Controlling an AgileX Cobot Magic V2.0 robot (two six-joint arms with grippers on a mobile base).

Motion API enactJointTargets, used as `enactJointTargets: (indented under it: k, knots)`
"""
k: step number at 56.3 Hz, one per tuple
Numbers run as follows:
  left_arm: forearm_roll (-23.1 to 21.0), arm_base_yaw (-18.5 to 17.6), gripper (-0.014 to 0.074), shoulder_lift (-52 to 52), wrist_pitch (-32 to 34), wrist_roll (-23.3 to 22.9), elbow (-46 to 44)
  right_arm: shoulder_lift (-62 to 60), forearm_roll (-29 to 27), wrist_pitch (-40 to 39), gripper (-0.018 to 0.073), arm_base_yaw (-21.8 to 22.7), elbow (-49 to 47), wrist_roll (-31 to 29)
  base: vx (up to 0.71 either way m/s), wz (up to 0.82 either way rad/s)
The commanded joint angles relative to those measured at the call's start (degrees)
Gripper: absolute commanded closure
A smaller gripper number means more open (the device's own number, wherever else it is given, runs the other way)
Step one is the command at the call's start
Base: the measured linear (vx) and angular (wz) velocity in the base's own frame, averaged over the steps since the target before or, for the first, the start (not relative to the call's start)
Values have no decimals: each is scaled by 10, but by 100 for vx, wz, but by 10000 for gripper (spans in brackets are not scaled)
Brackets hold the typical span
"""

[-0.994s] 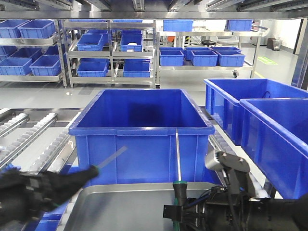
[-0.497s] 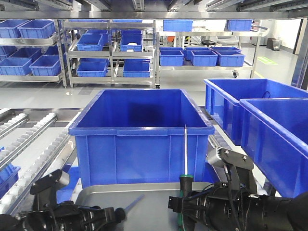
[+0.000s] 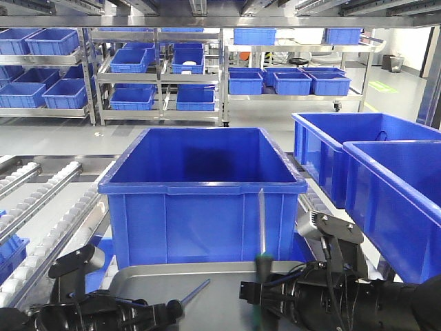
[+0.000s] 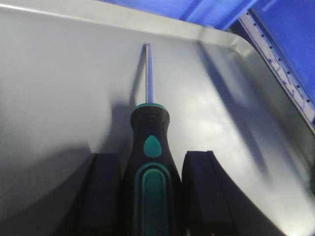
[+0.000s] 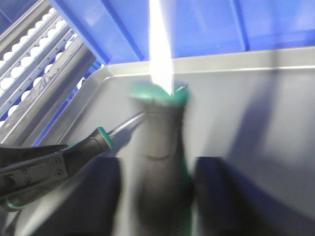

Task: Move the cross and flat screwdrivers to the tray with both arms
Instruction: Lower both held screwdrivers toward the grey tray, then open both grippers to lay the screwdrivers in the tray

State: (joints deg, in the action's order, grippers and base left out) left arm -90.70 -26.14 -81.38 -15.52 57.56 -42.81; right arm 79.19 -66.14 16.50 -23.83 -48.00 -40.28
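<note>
Both grippers, left (image 4: 150, 196) and right (image 5: 157, 196), each clench a screwdriver (image 4: 148, 162) low over the tray (image 3: 227, 272), bottom centre, likely for placing.

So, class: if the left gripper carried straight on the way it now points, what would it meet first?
Probably the grey tray. The left gripper holds a screwdriver whose shaft slants down toward the tray floor, so its tip should touch there first. The rim and blue crate lie beyond; depth is unclear.
</note>
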Motion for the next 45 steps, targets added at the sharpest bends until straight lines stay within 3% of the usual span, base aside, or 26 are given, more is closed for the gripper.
enactJointTargets:
  k: [1,13,30,45]
  knots:
    - [-14,-4,253,18,-16,5,-20,-16,-9,-5,52,0,-19,0,0,0]
    - [-14,-4,127,19,-13,17,-20,-16,-8,-5,29,0,-19,-1,0,0]
    - [-14,-4,125,23,-15,42,-20,-16,-8,0,30,0,-19,-4,0,0]
    - [0,-4,127,118,52,85,-19,-24,-4,5,46,0,-19,-7,0,0]
